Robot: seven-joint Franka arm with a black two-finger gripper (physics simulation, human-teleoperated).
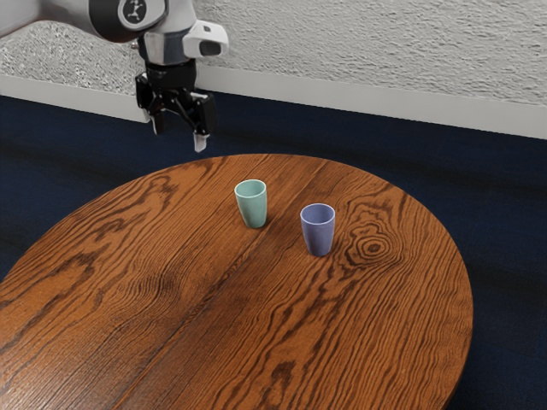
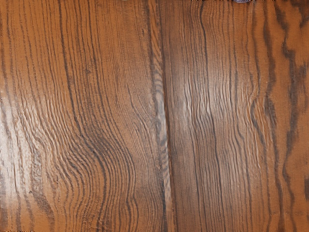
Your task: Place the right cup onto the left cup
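Black gripper (image 1: 179,137) hangs high at the exterior view's upper left, its two fingers spread apart with nothing between them. A pale green cup (image 1: 252,206) stands upright on the round wooden table, lower than the gripper and toward the exterior view's right. Beside it, farther to the exterior view's right, a purple-blue cup (image 1: 318,232) is also upright. The two cups are apart, and the gripper touches neither. In the wrist view, a sliver of something purplish (image 2: 241,1) shows at the edge of the picture.
The round wooden table (image 1: 188,316) has a dark grain and a curved edge. Beyond it lie a dark blue floor (image 1: 60,137) and a rough, light grey wall (image 1: 385,51) with a pale baseboard. Wood grain (image 2: 96,145) appears in the wrist view.
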